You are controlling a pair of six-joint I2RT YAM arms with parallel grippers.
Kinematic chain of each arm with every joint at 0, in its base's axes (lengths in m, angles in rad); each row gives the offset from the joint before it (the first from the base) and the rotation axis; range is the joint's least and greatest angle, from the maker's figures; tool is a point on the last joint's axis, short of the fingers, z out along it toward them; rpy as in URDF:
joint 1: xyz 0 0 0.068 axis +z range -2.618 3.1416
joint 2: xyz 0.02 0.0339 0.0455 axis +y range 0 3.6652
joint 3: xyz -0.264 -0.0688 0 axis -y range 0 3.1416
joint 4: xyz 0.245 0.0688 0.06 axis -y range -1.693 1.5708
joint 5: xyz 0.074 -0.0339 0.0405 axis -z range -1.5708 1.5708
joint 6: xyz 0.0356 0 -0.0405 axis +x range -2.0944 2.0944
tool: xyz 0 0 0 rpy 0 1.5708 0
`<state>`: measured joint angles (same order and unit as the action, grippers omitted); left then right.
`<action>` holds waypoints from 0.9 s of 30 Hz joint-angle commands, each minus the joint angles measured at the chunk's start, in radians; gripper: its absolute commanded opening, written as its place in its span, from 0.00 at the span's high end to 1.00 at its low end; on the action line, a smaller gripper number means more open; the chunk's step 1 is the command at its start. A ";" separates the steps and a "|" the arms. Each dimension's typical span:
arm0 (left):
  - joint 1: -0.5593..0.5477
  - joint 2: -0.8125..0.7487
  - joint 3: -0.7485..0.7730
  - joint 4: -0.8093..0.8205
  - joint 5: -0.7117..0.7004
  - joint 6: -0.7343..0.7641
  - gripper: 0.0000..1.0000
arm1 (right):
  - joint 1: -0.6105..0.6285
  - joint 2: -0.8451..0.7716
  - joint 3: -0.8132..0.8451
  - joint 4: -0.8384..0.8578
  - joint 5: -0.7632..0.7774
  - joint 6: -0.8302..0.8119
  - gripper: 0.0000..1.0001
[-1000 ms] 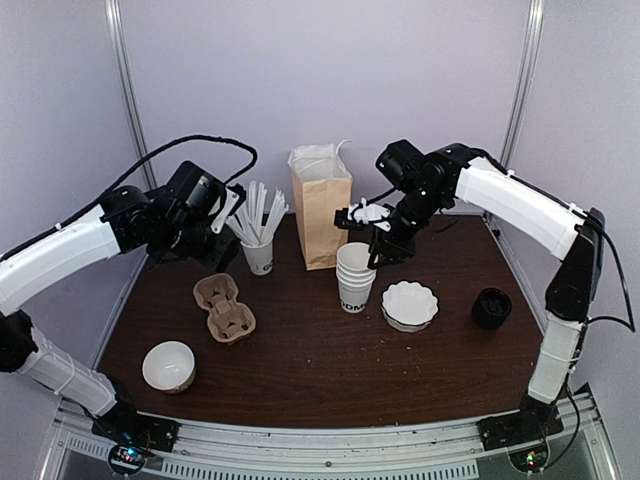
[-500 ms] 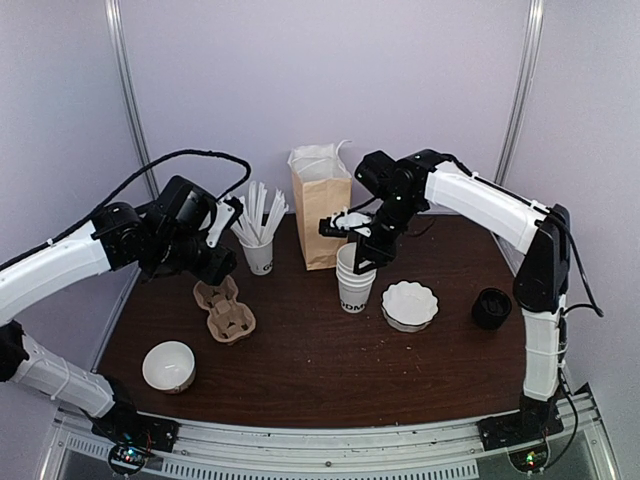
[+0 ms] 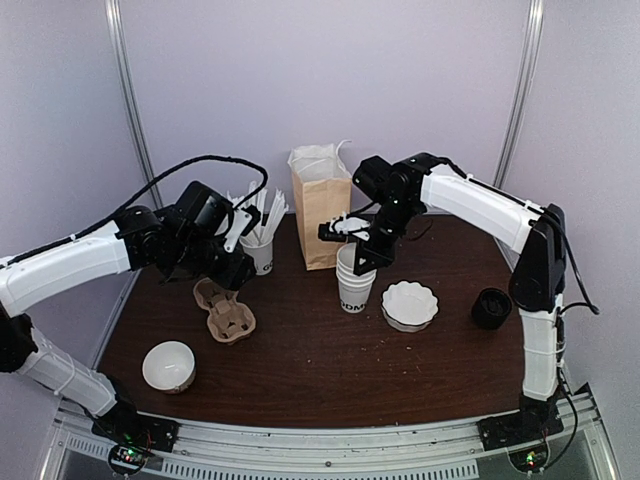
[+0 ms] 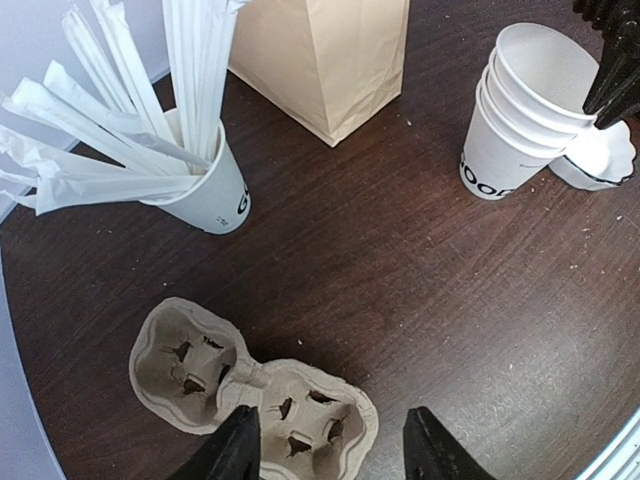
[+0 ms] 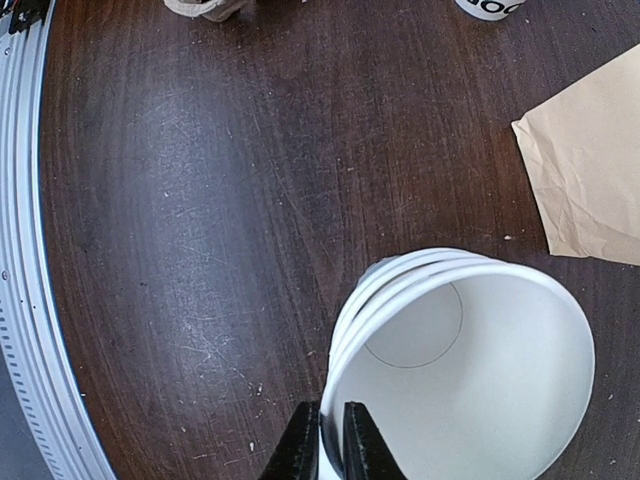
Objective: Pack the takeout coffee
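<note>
White and plain, a round bowl [image 3: 168, 365] sits nearest me on the left of the dark wooden surface [image 3: 320, 370]. Beyond it lies a brown pulp cup carrier [image 4: 250, 385] with empty wells. My left fingers [image 4: 238, 450] hang well above the carrier, spread wide and holding nothing. Over on the right, a white fluted bowl [image 3: 410, 303] and a short stack of black lids [image 3: 491, 307] stand apart from each other. Just left of the fluted bowl is the stack of lidless paper cups [image 3: 355, 285]. My right fingers [image 5: 300, 445] are drawn in narrow on the top cup [image 5: 470, 380], pinching its rim with one tip inside the wall and one outside. Farther back stand a paper cup of wrapped straws [image 4: 205, 190] and, right of it, an upright brown paper bag [image 4: 320, 50] with its mouth open. No view shows me the takeout coffee with its black lid on, so I cannot tell where it lies relative to either pair of fingers.
</note>
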<state>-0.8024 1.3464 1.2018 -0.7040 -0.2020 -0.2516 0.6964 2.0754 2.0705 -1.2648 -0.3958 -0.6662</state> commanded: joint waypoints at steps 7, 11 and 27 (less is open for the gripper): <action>-0.004 0.035 -0.015 0.102 0.063 -0.052 0.48 | 0.007 0.020 0.037 -0.018 0.020 0.002 1.00; -0.006 0.073 -0.018 0.168 0.082 -0.134 0.49 | 0.007 0.013 0.048 -0.024 0.021 0.004 1.00; -0.075 0.275 0.056 0.498 0.075 -0.534 0.51 | 0.007 -0.081 0.029 0.065 0.071 0.020 1.00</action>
<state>-0.8452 1.5871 1.2087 -0.3428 -0.1150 -0.6697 0.6964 2.0708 2.0937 -1.2415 -0.3519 -0.6575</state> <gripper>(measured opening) 0.492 0.016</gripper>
